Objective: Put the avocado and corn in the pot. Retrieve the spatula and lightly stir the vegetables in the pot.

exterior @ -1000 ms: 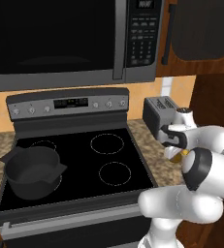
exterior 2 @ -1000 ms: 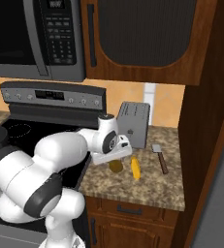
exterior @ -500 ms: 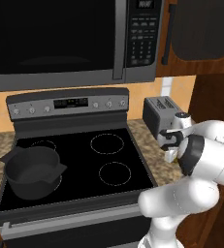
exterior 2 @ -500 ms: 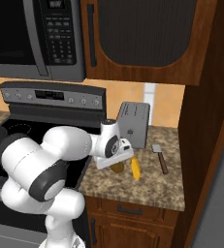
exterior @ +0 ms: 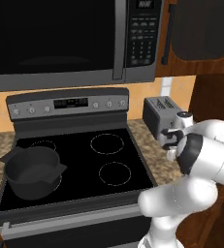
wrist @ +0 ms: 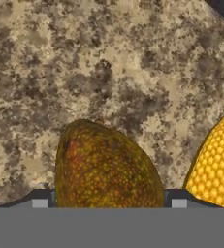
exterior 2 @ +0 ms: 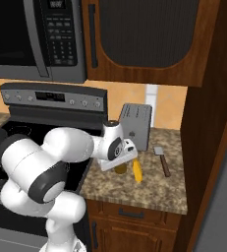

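Observation:
The brownish-green avocado (wrist: 106,167) lies on the speckled counter (wrist: 108,63), right under my gripper (wrist: 108,202). Both fingertips (wrist: 40,202) press against its flanks with no gap showing, so the gripper is shut on it. In the right base view the hand covers most of the avocado (exterior 2: 121,169). The yellow corn (exterior 2: 136,171) lies just right of it, and its end also shows as corn (wrist: 215,167) in the hand view. The spatula (exterior 2: 161,159) lies further right on the counter. The dark grey pot (exterior: 33,172) stands on the stove's front left burner.
A silver toaster (exterior 2: 134,125) stands at the back of the counter, close behind my hand. The black stovetop (exterior: 111,160) lies to the left, between counter and pot. A tall wooden cabinet side (exterior 2: 208,147) borders the counter on the right. The microwave (exterior: 70,38) hangs overhead.
The hand has come down over the avocado and its fingers have closed in against the fruit's sides. The elbow has swung outward. The avocado has shifted slightly; corn, spatula and pot lie where they were.

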### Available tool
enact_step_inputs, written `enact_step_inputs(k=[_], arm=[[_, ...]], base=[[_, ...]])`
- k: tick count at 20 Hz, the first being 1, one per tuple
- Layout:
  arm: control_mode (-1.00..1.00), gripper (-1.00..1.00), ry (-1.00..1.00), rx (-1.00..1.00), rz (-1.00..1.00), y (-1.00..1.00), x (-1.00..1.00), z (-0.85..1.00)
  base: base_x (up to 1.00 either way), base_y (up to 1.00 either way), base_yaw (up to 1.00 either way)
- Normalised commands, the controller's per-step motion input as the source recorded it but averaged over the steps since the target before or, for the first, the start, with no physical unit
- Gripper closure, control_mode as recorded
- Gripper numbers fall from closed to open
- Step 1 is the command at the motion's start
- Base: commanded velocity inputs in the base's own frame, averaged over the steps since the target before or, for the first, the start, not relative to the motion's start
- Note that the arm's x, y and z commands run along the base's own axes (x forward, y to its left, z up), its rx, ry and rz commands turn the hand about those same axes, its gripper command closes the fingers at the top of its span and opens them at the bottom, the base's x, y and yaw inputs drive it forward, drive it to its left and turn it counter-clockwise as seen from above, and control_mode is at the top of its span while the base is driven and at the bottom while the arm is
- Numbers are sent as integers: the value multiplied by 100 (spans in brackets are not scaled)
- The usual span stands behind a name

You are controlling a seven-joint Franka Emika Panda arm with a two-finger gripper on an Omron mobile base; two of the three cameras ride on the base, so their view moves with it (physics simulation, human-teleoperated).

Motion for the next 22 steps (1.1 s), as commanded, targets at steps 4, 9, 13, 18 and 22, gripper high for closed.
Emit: enact_step_inputs(k=[4,9,13,18,22], arm=[[-100,100,-29,0,0,36,-73,98],[-100,100,-9,0,0,89,-60,100],[-100,100,0,0,0,100,-40,100],[-100,100,5,2,0,100,-31,87],[-100,100,1,4,4,100,-31,70]], base=[[0,0,0],[0,0,0],[0,0,0],[0,0,0],[0,0,0]])
